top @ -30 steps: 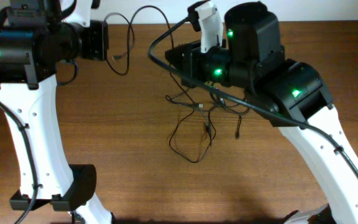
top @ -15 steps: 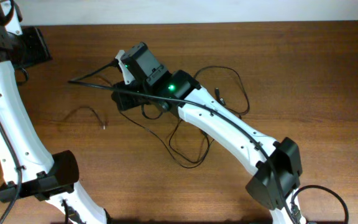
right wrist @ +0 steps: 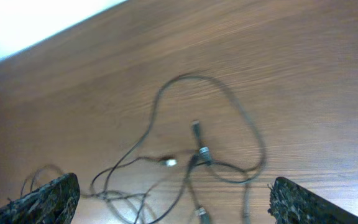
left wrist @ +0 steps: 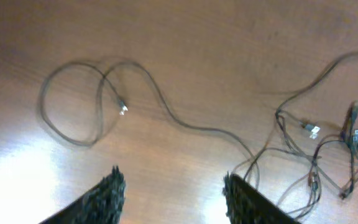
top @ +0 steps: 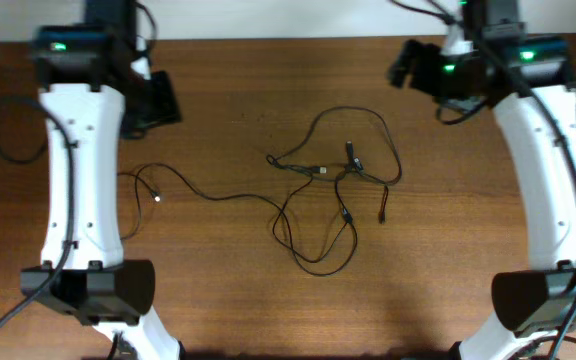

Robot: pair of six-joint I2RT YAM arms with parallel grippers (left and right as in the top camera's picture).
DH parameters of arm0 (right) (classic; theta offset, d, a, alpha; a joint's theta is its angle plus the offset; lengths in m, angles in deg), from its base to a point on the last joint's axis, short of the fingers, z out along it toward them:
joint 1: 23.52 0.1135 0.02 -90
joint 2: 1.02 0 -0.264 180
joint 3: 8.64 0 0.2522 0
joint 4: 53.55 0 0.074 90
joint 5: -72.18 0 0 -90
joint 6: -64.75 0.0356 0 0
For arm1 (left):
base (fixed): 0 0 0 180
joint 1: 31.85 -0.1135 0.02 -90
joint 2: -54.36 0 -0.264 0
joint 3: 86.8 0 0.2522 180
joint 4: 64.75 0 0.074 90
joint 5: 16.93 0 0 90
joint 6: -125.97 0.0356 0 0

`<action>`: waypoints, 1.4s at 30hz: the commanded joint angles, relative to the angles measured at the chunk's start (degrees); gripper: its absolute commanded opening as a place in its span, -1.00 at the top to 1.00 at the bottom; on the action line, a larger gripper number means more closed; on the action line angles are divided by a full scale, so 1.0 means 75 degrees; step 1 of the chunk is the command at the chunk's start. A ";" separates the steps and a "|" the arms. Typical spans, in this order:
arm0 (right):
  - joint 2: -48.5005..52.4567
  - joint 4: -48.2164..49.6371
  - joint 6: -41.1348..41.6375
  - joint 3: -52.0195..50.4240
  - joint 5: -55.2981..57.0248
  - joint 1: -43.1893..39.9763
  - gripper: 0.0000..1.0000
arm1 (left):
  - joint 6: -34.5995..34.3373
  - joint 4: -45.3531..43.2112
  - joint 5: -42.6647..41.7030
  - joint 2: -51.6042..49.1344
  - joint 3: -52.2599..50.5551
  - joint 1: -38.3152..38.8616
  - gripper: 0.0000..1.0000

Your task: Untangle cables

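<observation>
A brown wooden bench (top: 468, 270) is seen from above, filling most of the frame. Two white jointed robot arms stand over it, the left arm (top: 78, 170) along the left side and the right arm (top: 553, 170) along the right.

The thin black cables (top: 320, 172) lie on the bench between them. A loose knot sits at the centre, and one long strand (top: 218, 196) runs leftward to a small coil (top: 138, 180) near the left arm. The whole spread is taken in only by the overhead view. The coil and strand are shown best from the left wrist, and the knot's wide upper loop (right wrist: 213, 106) from the right wrist.

The jaw gaps are shown only by the wrist views. The left pincer (left wrist: 174, 180) is spread apart and empty, held clear of the strand. The right pincer (right wrist: 174, 185) is spread wide and empty, clear of the knot.

Small plug ends (right wrist: 195, 126) are visible within the knot, and one pale plug (left wrist: 122, 109) inside the coil.
</observation>
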 commanded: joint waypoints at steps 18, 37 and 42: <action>0.0006 -0.0344 -0.0487 0.0038 0.0242 -0.0446 -0.98 | -0.2634 -0.5018 0.0090 -0.0169 -0.6543 -0.0283 0.35; 0.0006 -0.0347 -0.0487 0.0038 0.0350 -0.0446 -0.98 | -0.2602 -0.6065 0.0093 -0.1151 -0.7061 -0.0361 0.45; 0.0006 -0.0420 -0.0487 0.0038 0.0350 -0.0446 -0.98 | -0.1903 -0.6003 0.0289 -0.1116 -0.7181 -0.0373 1.00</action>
